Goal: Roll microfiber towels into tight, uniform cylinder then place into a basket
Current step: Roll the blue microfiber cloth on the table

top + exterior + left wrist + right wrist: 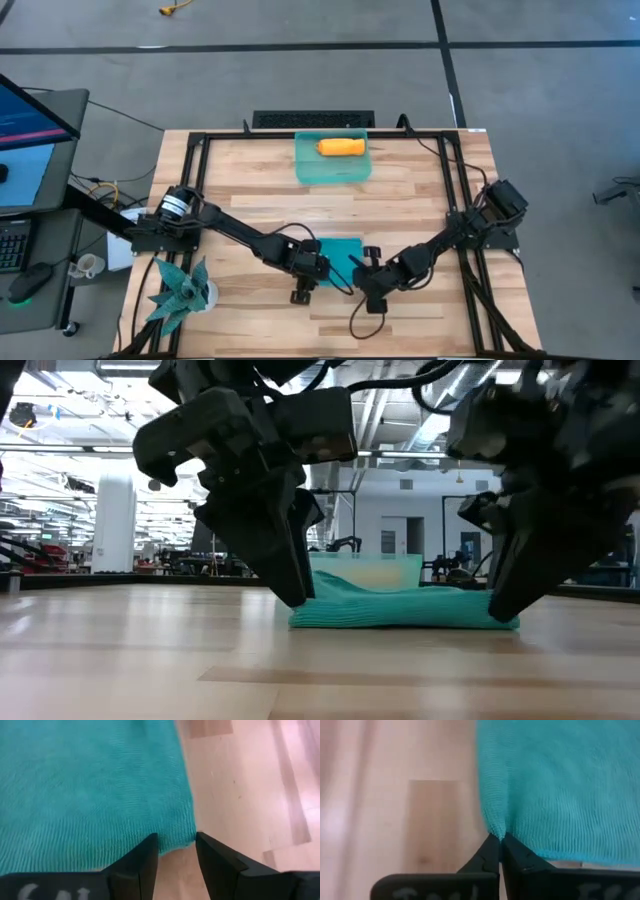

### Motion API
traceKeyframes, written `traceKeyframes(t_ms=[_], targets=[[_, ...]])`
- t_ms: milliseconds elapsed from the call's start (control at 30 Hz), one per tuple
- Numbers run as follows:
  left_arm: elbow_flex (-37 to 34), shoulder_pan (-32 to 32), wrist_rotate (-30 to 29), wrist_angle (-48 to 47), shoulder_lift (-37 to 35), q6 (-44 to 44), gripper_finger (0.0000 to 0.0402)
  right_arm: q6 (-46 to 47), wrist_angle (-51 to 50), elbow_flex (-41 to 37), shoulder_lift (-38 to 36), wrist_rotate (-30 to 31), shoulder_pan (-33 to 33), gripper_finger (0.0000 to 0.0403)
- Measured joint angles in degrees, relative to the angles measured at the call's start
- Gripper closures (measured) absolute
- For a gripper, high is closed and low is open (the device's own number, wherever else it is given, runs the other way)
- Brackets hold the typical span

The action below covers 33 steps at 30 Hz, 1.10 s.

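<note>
Down at the lower middle of the high view, both claws sit at the near edge of the teal towel point(338, 256), which lies flat on the bench point(420, 200). The left claw point(303, 283) is at the towel's lower-left corner, the right claw point(367, 290) at its lower-right corner.

From the left wrist, the left claw point(176, 851) has its two fingers parted by a narrow gap, with the towel point(95, 785) corner lying just at that gap; nothing is pinched between them. From the right wrist, the right claw point(499, 845) has its fingers pressed together on the towel point(560, 780) edge, and the cloth puckers into a small fold right at the tips (so it has a pinch of fabric).

In the low view the towel point(400, 608) is a low, slightly rumpled strip across the middle, with the left claw point(295, 585) touching down at its left end and the right claw point(505, 600) at its right end.

Up at the top middle of the high view, the basket point(333, 172) sits well apart from the claws, and an orange towel point(341, 148), rolled, lies in its upper part.
</note>
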Motion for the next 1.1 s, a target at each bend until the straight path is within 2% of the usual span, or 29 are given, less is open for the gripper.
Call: traceKeyframes(t_ms=[133, 367, 500, 667, 900, 1100], targets=[[0.7, 0.0, -1.5, -2.1, -0.4, 1.9, 0.0276, 0.6, 0.3, 1.1, 0.0, -1.0, 0.7, 0.0394], [3.1, -3.3, -12.3, -6.9, -2.4, 4.8, 0.0276, 2.1, 1.4, 1.3, -0.1, -1.1, 0.2, 0.0385], [3.1, -5.5, -15.0, -6.8, -4.0, 6.4, 0.0276, 2.2, 1.9, 1.3, -0.2, -1.5, -0.5, 0.039], [2.8, -6.5, -19.8, -1.4, -4.1, 10.8, 0.0276, 1.8, 1.8, 1.4, -0.2, -2.7, -1.8, 0.0396], [-2.1, -3.4, -19.7, 6.3, -3.7, 13.5, 0.0276, 1.6, 1.7, 1.4, -0.3, -4.2, -2.8, 0.0388], [-6.1, 0.1, -13.0, 12.2, -3.7, 12.8, 0.0276, 1.6, 1.4, 1.4, -0.3, -4.2, -2.7, 0.0394]])
